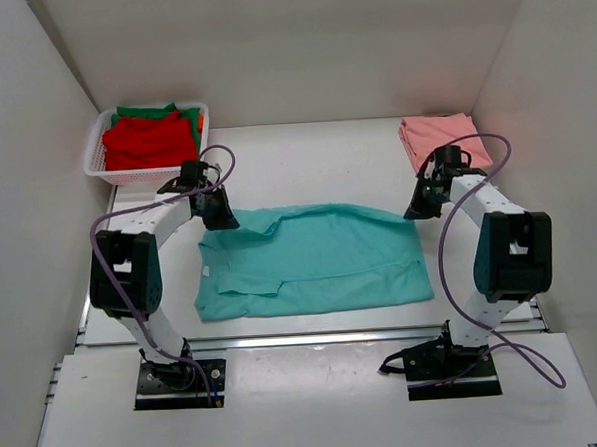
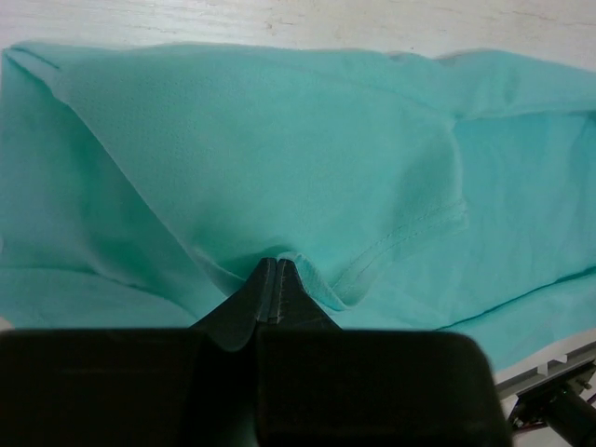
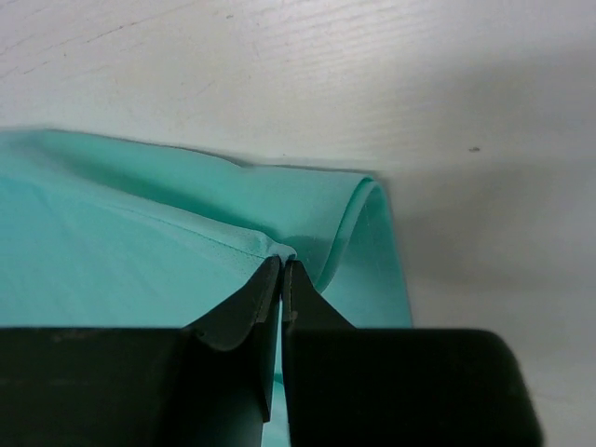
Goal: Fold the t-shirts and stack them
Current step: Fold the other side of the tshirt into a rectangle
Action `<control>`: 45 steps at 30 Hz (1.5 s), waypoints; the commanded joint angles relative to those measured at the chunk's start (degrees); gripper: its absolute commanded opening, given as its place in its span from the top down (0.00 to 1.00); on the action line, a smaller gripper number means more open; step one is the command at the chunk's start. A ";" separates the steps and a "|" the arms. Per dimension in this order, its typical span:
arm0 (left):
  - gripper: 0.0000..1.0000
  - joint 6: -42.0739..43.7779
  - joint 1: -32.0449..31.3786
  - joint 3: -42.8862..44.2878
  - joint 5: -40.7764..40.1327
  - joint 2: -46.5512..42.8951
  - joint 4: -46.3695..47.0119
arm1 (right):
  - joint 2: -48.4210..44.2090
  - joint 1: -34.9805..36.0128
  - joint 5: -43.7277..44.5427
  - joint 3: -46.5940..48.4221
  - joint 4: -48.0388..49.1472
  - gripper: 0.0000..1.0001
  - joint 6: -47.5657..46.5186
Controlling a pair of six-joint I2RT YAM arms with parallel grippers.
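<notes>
I'm pinching the teal t-shirt [image 1: 311, 268] with my left claw [image 2: 277, 270] and right claw [image 3: 282, 268] (both clamped on cloth).

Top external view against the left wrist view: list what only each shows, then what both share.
Only the top external view: the white mesh basket holding a red t-shirt over a green t-shirt, the folded salmon pink t-shirt at the far right, and the right pincer at the far right corner of the teal t-shirt. Only the left wrist view: close detail of the left pincer shut on a pinch of teal cloth, beside a stitched hem. Both: the teal t-shirt, the left pincer and the white table.
</notes>
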 commanded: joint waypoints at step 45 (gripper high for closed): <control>1.00 -4.17 -3.12 -27.80 0.03 -43.99 -7.09 | -22.96 -7.12 -1.13 -20.30 1.05 0.05 -2.99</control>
